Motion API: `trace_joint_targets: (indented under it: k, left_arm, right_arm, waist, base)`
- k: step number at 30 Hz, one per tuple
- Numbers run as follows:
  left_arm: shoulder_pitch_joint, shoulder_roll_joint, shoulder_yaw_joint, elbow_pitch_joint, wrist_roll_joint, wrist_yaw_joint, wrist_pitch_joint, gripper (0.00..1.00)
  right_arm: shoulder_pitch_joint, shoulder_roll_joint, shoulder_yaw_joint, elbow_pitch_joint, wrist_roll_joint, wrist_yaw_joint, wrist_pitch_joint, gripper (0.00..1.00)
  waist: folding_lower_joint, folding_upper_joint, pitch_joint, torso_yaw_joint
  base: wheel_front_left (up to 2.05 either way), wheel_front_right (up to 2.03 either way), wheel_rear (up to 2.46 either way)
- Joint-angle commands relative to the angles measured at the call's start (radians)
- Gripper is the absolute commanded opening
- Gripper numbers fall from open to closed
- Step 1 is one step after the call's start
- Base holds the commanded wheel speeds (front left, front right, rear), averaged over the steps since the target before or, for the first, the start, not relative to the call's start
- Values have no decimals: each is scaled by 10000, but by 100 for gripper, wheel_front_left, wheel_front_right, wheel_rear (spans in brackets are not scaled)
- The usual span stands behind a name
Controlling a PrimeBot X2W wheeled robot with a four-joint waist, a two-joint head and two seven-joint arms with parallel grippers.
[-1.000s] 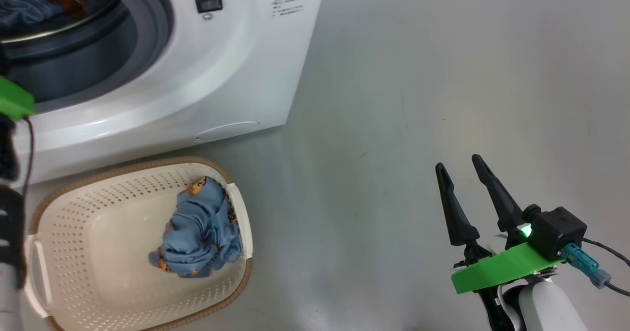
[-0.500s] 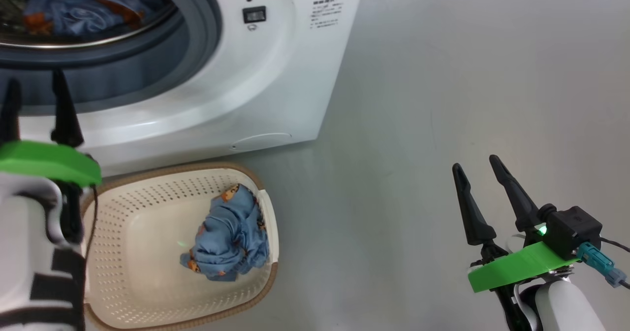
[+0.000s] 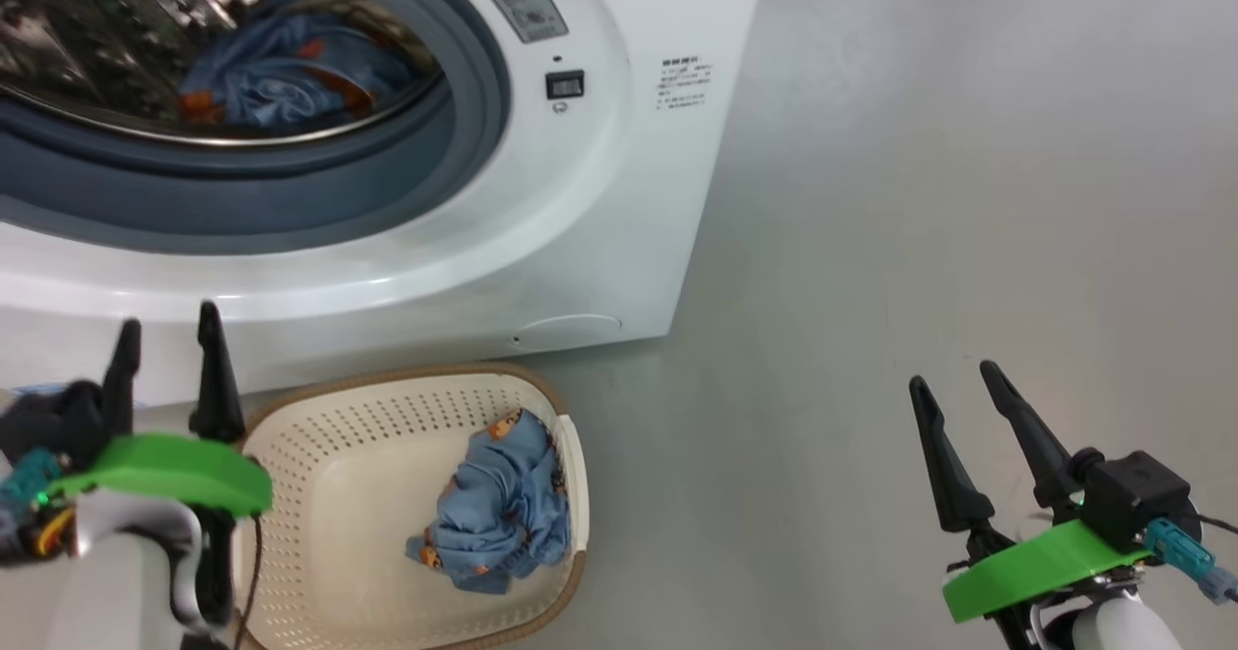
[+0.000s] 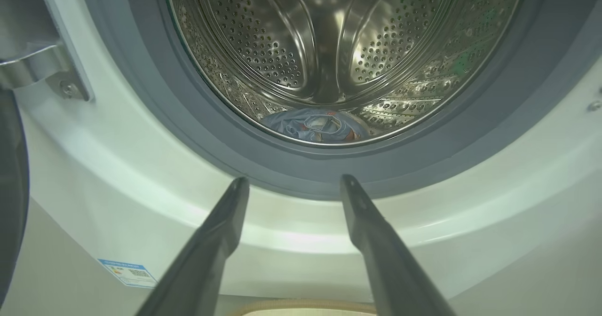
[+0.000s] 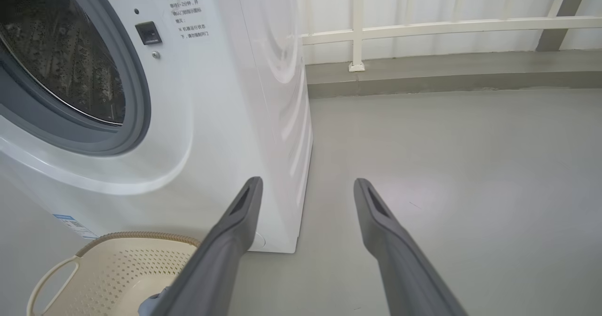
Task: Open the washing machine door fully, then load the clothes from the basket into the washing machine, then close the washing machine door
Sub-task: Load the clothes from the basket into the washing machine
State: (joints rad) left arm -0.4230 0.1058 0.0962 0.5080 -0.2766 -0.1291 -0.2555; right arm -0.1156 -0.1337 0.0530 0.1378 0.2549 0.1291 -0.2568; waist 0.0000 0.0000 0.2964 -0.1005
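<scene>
Bearing a blue label [image 4: 127, 272], washing machine [image 4: 117, 184] stands open.

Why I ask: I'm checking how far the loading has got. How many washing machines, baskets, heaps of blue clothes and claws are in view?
Washing machine: 1
Basket: 1
Blue clothes heaps: 2, drum heap and basket heap
Claws: 2, left claw and right claw, both open
Total: 6

A grey floor [image 5: 447, 165] runs to a low kerb [image 5: 447, 74] under a white railing [image 5: 423, 27].
</scene>
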Motion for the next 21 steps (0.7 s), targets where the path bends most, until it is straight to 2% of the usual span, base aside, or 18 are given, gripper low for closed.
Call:
trace_joint_targets:
  k: [1, 10, 21]
  left_arm:
    - [345, 242, 287, -342, 62, -15, -63, 100]
    - [1847, 6, 301, -965, 178, -15, -63, 100]
    - [3378, -94, 316, -1737, 278, -15, -63, 100]
  right_arm:
    - [230, -150, 153, -180, 13, 16, -49, 100]
    - [1005, -334, -98, -169, 88, 16, -49, 100]
    - [1688, -405, -275, -271, 137, 16, -49, 100]
  waist:
    - [0, 0, -425, 260]
    - [0, 0, -1230, 618]
    - [0, 0, -1798, 723]
  base:
    - [0, 0, 0]
    - [0, 0, 0]
    - [0, 0, 0]
